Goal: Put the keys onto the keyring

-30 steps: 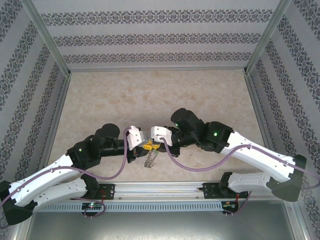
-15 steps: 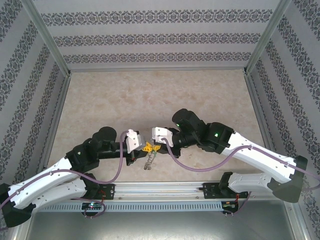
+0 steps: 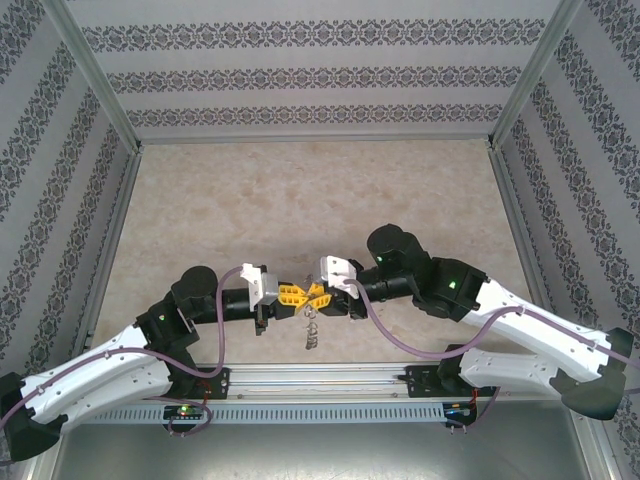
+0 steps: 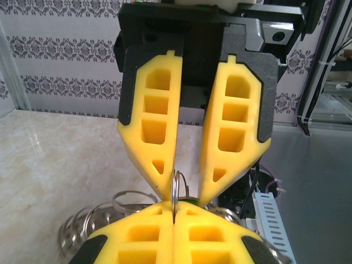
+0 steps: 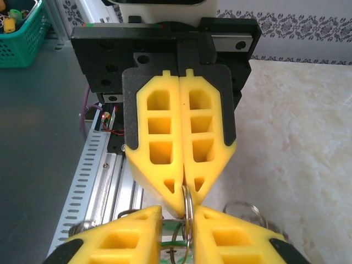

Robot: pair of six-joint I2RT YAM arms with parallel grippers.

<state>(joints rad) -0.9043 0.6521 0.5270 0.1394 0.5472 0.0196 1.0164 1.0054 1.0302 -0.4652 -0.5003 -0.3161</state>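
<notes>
One keyring [image 4: 174,190], clamped in left gripper [image 4: 174,220]; right gripper [image 5: 179,220] parted around wire; likely light, stiff, slippery; pinch loop flat-on.

You had two grippers, left gripper [image 3: 297,296] and right gripper [image 3: 317,293], one keyring [image 3: 310,335], one green-headed key [image 5: 175,235] and one teal basket [image 5: 19,33].
</notes>
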